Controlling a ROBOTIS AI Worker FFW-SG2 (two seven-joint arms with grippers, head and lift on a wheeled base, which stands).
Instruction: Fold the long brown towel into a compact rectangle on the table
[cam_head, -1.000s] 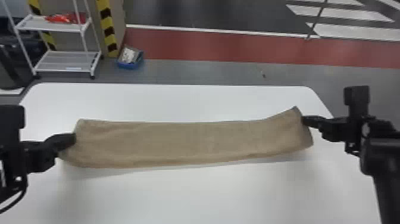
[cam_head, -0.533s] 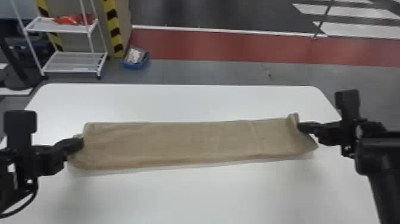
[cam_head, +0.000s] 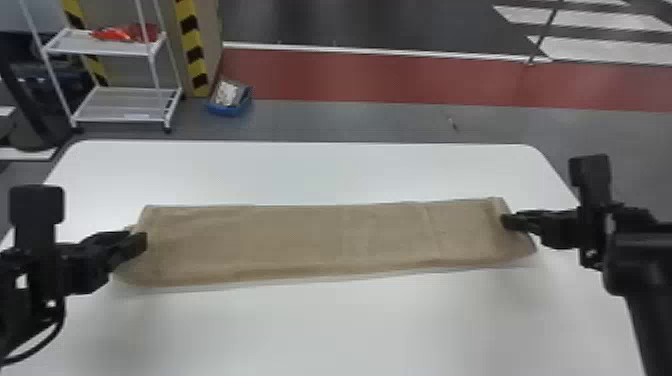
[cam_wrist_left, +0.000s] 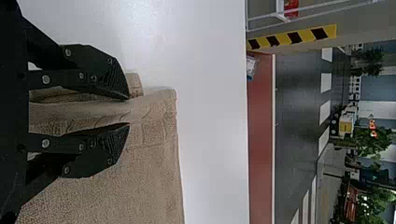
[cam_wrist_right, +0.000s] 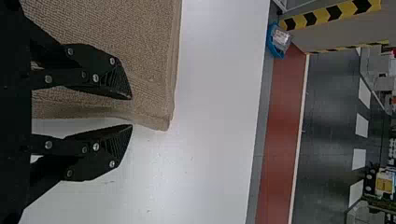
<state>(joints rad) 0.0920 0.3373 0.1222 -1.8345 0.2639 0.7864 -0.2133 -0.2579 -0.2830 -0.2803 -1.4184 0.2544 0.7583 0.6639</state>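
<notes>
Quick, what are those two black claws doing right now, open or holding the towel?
Left gripper: open, with a ridge of the towel loosely between its fingers.
Right gripper: open at the towel's end, not clamping it.

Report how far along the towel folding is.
The towel looks laid out, in one long strip. The left gripper is open around a ridge at one end; the right gripper is open at the other. Folding the strip into a compact rectangle is left.
</notes>
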